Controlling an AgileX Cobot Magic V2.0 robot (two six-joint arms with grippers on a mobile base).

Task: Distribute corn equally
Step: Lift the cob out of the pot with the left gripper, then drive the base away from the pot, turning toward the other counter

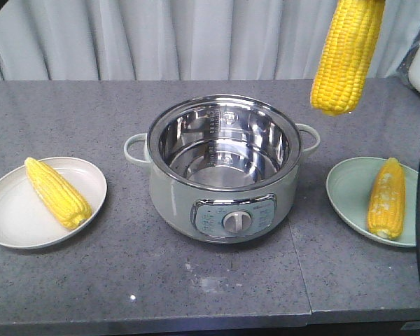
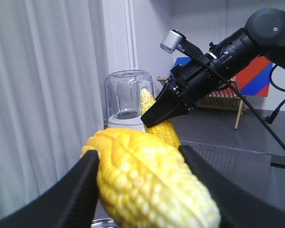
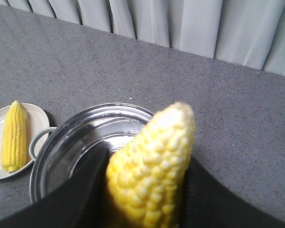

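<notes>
Closest to the lens, in the left wrist view, sits the left-held cob [image 2: 147,175]: bumpy yellow kernels going pale at one end, pinched in the black jaws of the left gripper [image 2: 142,183], its lower part cut off by the frame. From the front neither of these can be seen.

Behind it that same view catches the right gripper [image 2: 152,115] clamped on the right-held cob [image 2: 165,134], which half hides a clear blender jar [image 2: 126,95]. The front view shows only the lower stretch of the right-held cob, hanging upright in the air to the right of the pot [image 1: 169,199]. Its top and the gripper holding it are lost past the upper edge. The right wrist view adds that the pot's polished steel bowl lies below it.

The pot is round and pale-walled, with two loop handles and a front dial whose lettering is too small to read. Left of it a third cob [image 1: 56,192] lies slantwise on a cream plate [image 1: 14,217]. Right of it a fourth cob [image 1: 387,199], with whitish patches, lies on a green plate [image 1: 346,185] clipped by the frame edge. All rest on a grey speckled table [image 1: 91,280].
</notes>
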